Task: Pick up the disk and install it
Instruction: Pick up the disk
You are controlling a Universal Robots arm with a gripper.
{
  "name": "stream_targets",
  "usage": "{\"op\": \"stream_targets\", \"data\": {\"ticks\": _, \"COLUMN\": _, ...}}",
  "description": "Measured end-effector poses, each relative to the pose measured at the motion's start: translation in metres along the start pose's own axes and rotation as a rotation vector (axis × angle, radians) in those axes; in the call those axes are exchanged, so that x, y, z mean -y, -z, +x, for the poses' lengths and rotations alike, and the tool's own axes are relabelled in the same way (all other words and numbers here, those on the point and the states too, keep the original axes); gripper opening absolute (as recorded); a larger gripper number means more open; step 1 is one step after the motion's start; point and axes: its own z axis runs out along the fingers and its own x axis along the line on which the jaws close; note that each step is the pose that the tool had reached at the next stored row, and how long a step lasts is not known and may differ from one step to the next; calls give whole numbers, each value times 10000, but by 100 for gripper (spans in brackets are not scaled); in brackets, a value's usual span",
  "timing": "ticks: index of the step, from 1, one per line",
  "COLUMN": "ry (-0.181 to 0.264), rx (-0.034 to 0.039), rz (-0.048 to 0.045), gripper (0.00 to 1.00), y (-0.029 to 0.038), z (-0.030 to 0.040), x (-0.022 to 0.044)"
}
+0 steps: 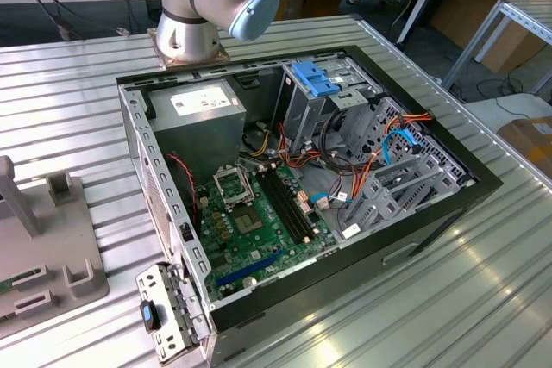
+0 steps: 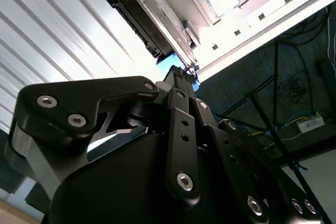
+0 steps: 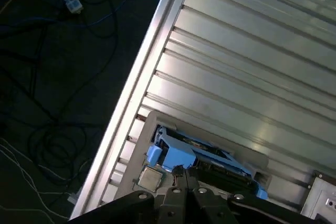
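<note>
The disk [image 2: 147, 19] is a dark metal drive in a bright blue carrier. It stands on its edge in a grey holder [image 3: 151, 119] near the ribbed table's edge, and the first wrist view shows the disk [image 3: 210, 161] too. My gripper [image 2: 187, 74] has its black fingers drawn together, tips right at the carrier's blue end. In the first wrist view the gripper [image 3: 179, 171] sits just in front of the blue end. I cannot tell whether the tips pinch the carrier or only touch it.
An open computer case [image 1: 302, 178] lies on the ribbed metal table [image 1: 69, 92], with a blue-clipped metal cage [image 1: 312, 82] at its back. A grey parts fixture [image 1: 43, 256] is at the exterior view's left. A processor chip [image 3: 149, 178] rests beside the disk. Floor cables lie beyond the table edge.
</note>
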Motion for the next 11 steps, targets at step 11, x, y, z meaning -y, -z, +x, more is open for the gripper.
{"op": "stream_targets", "data": {"ticks": 11, "ry": 3307, "rx": -15, "rz": -58, "gripper": 11, "y": -2, "z": 0, "x": 0}}
